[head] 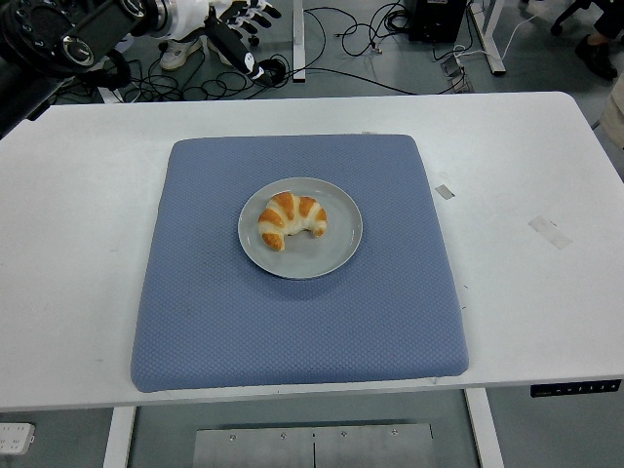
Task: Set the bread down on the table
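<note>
A golden, white-striped croissant (291, 218) lies on a round grey plate (331, 258) in the middle of a blue padded mat (292, 322) on the white table (68, 253). My left arm enters at the top left corner, high above the far table edge. Its hand (239, 24) hangs far from the bread, fingers spread and holding nothing. No right arm shows.
Two strips of tape (444, 192) (550, 232) stick to the table right of the mat. Cables and a table leg (297, 39) lie on the floor beyond the far edge. A person's shoes (181, 49) show at the top left.
</note>
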Robot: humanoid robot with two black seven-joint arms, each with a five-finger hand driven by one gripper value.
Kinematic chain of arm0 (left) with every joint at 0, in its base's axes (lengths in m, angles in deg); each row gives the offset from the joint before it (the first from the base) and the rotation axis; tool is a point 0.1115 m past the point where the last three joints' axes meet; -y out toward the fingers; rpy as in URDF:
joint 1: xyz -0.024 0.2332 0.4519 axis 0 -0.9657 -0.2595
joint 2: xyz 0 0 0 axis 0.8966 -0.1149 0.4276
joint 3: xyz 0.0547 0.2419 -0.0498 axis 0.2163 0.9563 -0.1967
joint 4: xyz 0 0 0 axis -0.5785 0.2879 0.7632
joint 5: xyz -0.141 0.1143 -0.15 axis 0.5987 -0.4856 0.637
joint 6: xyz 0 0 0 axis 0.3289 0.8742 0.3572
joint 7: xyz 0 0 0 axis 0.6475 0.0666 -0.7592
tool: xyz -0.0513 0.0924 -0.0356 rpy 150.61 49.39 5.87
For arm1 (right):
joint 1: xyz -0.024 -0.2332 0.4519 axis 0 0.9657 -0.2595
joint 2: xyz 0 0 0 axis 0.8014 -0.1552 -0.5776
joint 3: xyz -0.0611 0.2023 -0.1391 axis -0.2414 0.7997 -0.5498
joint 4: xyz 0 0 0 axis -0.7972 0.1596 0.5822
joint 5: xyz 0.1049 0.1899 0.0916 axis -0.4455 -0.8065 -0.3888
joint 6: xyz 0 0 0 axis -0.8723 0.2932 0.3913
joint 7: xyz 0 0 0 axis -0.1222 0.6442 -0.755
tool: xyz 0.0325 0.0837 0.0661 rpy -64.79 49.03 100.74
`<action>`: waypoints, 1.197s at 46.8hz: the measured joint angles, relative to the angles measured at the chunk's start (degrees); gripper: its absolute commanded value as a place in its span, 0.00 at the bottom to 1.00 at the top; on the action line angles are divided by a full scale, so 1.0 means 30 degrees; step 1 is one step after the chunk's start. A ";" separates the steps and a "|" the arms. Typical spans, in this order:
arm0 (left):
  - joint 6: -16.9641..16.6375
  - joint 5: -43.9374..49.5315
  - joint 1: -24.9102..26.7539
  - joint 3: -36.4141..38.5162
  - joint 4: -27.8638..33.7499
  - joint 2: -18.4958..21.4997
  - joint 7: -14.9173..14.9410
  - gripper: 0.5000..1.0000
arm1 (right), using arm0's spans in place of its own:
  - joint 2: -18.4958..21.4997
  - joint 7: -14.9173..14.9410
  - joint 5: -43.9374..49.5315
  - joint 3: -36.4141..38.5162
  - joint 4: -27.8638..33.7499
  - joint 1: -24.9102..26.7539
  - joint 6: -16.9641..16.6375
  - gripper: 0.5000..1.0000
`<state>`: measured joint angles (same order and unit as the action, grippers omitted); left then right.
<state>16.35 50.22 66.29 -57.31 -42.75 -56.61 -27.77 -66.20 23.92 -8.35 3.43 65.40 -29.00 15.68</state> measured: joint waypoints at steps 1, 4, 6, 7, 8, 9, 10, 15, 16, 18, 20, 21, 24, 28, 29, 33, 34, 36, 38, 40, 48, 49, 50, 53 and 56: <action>0.0003 -0.0134 0.0109 0.0004 0.0306 0.0005 -0.0001 0.94 | 0.0000 -0.0003 0.0000 0.0000 0.0000 0.0000 0.0000 1.00; 0.0007 -0.0504 0.0394 0.0012 0.1230 0.0041 0.0035 0.94 | 0.0001 -0.0006 0.0000 0.0001 -0.0001 0.0006 0.0000 1.00; 0.0035 -0.0673 0.0600 0.0013 0.1796 0.0082 0.0172 0.94 | 0.0000 -0.0001 0.0001 -0.0001 -0.0003 -0.0002 -0.0001 1.00; 0.0081 -0.0723 0.0691 0.0013 0.2026 0.0098 0.0258 0.93 | 0.0000 -0.0003 0.0001 0.0000 -0.0003 -0.0003 -0.0001 1.00; 0.0140 -0.0746 0.0779 0.0013 0.2247 0.0112 0.0357 0.94 | 0.0000 -0.0005 -0.0001 0.0001 -0.0003 0.0000 0.0000 1.00; 0.0223 -0.0760 0.0894 0.0013 0.2485 0.0114 0.0495 0.94 | 0.0001 -0.0005 0.0000 0.0001 -0.0003 0.0001 0.0000 1.00; 0.0295 -0.0764 0.0976 0.0013 0.2625 0.0110 0.0601 0.94 | 0.0001 -0.0004 0.0001 0.0000 -0.0002 0.0001 0.0000 1.00; 0.0575 -0.0773 0.1339 0.0013 0.3083 0.0021 0.1476 0.93 | 0.0001 -0.0004 0.0000 0.0001 -0.0001 0.0000 -0.0001 1.00; 0.0608 -0.0774 0.1390 0.0012 0.3152 -0.0003 0.1700 0.93 | 0.0001 -0.0004 0.0000 0.0001 -0.0001 0.0001 0.0000 1.00; 0.0704 -0.0772 0.1470 0.0021 0.3352 -0.0023 0.2221 0.93 | 0.0001 -0.0002 0.0001 0.0000 -0.0001 0.0001 -0.0001 1.00; 0.0799 -0.0770 0.1531 0.0030 0.3628 -0.0031 0.2844 0.93 | 0.0000 -0.0003 0.0000 0.0001 0.0000 -0.0001 0.0000 1.00; 0.0824 -0.0772 0.1546 0.0032 0.3773 -0.0034 0.3144 0.93 | 0.0000 0.0004 0.0000 0.0001 0.0001 0.0000 -0.0001 1.00; 0.0855 -0.0772 0.1569 0.0039 0.4340 -0.0037 0.3959 0.93 | 0.0000 0.0014 0.0000 0.0001 0.0001 -0.0001 0.0000 1.00; 0.0857 -0.0790 0.1569 0.0044 0.5121 -0.0013 0.4340 0.93 | 0.0000 0.0012 0.0000 0.0001 0.0002 0.0000 0.0000 1.00; 0.0856 -0.0795 0.1560 0.0057 0.5264 -0.0002 0.4353 0.93 | 0.0000 0.0015 0.0000 0.0001 0.0001 0.0000 0.0000 1.00; 0.0845 -0.0936 0.1399 0.0154 0.5713 -0.0002 0.4390 0.93 | 0.0001 0.0011 0.0000 0.0001 0.0002 0.0000 0.0000 1.00; 0.0838 -0.0988 0.1349 0.0170 0.5795 -0.0003 0.4390 0.93 | 0.0001 0.0010 0.0000 0.0001 0.0002 0.0001 -0.0001 1.00; 0.0833 -0.1053 0.1229 0.0186 0.5994 -0.0017 0.4392 0.93 | 0.0000 0.0010 0.0000 0.0000 -0.0001 0.0000 0.0000 1.00; 0.0817 -0.1098 0.1095 0.0188 0.6305 -0.0022 0.4393 0.93 | 0.0001 0.0008 0.0001 0.0001 0.0000 0.0002 -0.0001 1.00; 0.0791 -0.1117 0.0995 0.0194 0.6575 -0.0031 0.4393 0.93 | 0.0001 0.0008 0.0000 0.0001 0.0000 0.0001 0.0000 1.00; 0.0688 -0.1128 0.0523 0.0218 0.7361 0.0165 0.4397 0.92 | 0.0000 0.0005 0.0000 0.0001 0.0000 0.0001 0.0000 1.00; 0.0685 -0.1130 0.0461 0.0220 0.7388 0.0192 0.4396 0.92 | 0.0000 0.0007 0.0000 0.0001 -0.0001 0.0000 0.0000 1.00; 0.0684 -0.1145 0.0380 0.0231 0.7407 0.0223 0.4394 0.92 | 0.0001 0.0005 0.0001 0.0001 -0.0004 0.0001 -0.0001 1.00; 0.0684 -0.1174 0.0221 0.0226 0.7431 0.0357 0.4380 0.91 | 0.0000 0.0003 0.0000 0.0001 -0.0004 0.0001 0.0000 1.00; 0.0697 -0.1179 0.0030 0.0224 0.7445 0.0547 0.4370 0.91 | 0.0001 0.0000 0.0000 0.0002 -0.0006 0.0002 0.0000 1.00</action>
<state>18.44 46.68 66.38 -56.64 -20.41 -54.97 -14.66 -66.20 23.91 -8.35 3.43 65.38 -29.00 15.68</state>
